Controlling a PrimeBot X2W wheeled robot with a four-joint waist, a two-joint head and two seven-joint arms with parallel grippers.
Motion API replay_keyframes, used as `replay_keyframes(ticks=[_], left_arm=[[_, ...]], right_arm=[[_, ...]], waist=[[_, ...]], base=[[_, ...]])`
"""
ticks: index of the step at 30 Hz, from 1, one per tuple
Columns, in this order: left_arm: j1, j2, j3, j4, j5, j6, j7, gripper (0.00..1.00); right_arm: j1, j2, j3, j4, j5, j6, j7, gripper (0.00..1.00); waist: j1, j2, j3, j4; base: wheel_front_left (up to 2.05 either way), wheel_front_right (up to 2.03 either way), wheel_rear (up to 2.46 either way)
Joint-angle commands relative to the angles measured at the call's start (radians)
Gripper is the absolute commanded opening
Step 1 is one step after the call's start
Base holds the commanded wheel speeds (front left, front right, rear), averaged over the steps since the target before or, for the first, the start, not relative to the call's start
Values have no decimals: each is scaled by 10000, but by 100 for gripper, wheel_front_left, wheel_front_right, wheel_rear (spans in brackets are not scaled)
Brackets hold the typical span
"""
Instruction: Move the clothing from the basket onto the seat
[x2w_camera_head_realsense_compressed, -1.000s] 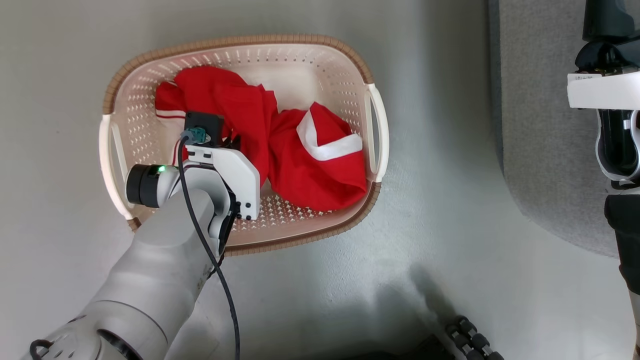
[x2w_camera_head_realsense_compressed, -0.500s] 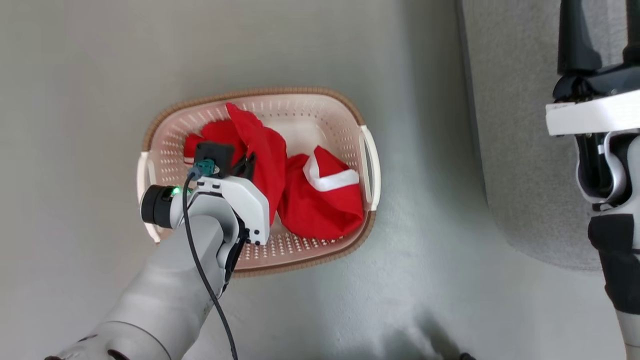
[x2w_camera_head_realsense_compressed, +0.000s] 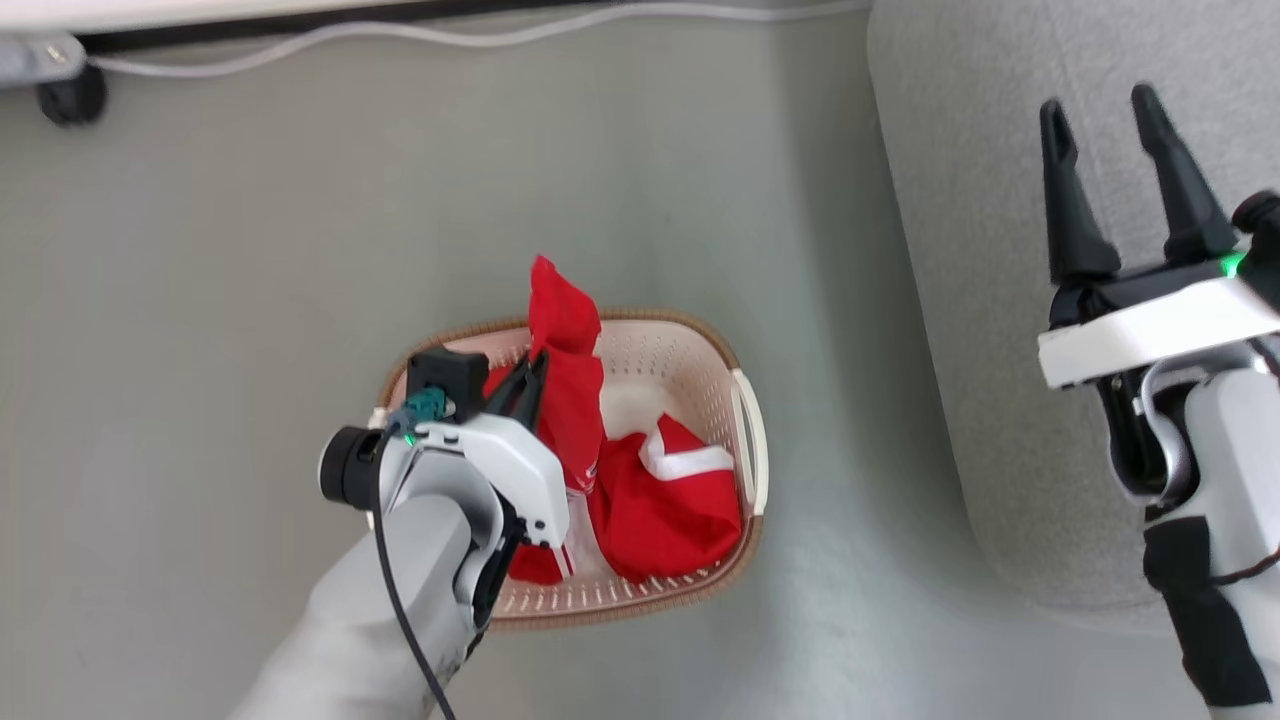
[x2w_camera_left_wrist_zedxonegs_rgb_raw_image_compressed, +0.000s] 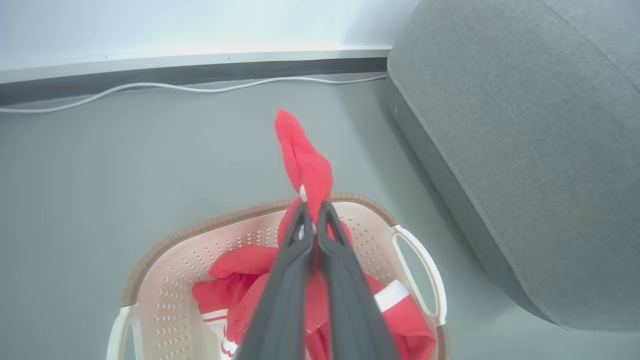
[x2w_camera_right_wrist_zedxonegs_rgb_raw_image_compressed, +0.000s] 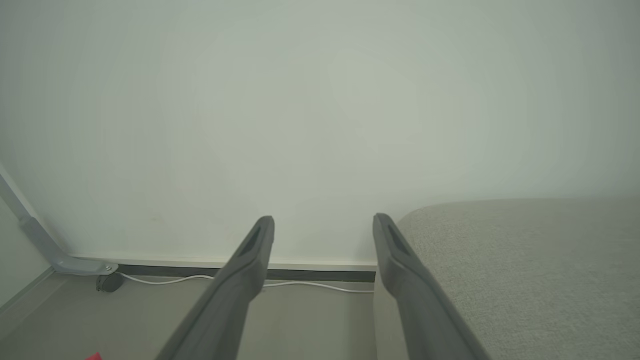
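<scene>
Left gripper: two long dark fingers pinched tight on a fold of bright red cloth, held above the basket.
Right gripper: two dark fingers spread wide with nothing between them, over the near edge of the seat and well apart from the basket.
Clothing, count: two bright red soft garments.
Lifted garment: caught by the left gripper, its free end poking up past the fingertips and over the far rim, the rest trailing down into the basket.
White tag: one, small, on the lifted garment right at the fingertips; too small to read.
Second garment: bunched in the right half of the basket, with one broad white trim band folded across the top.
Thin white stripes: on red cloth low in the basket's left side; I cannot tell which garment they belong to.
Basket: one, cream perforated plastic with a brown woven-look rim, standing on the floor.
Basket handles: two, white, one on each side in the left wrist view.
Seat: one large grey fabric cushion with a rounded corner, beside the basket but not touching it, with no clothing on it.
Floor: plain grey.
Cable: one, white, running along the foot of the wall.
Caster wheel: one, dark, near the cable.
</scene>
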Motion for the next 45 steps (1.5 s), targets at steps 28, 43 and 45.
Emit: replay_keyframes(ticks=[28, 43, 45], left_arm=[[2113, 507, 4452, -6154, 4618, -1048, -104, 0], [705, 575, 4369, -8031, 5031, -1156, 156, 0], [606, 569, 4351, -8132, 5013, -1154, 226, 0]], right_arm=[[2304, 378, 501, 1078, -415, 42, -59, 100], [2589, 414, 622, 1200, -367, 42, -59, 100], [2608, 430, 646, 1221, -357, 42, -59, 100]], waist=[[0, 0, -3784, 768], [0, 0, -3976, 795], [0, 0, -4005, 785]], base=[[0, 0, 0], [0, 0, 0], [0, 0, 0]])
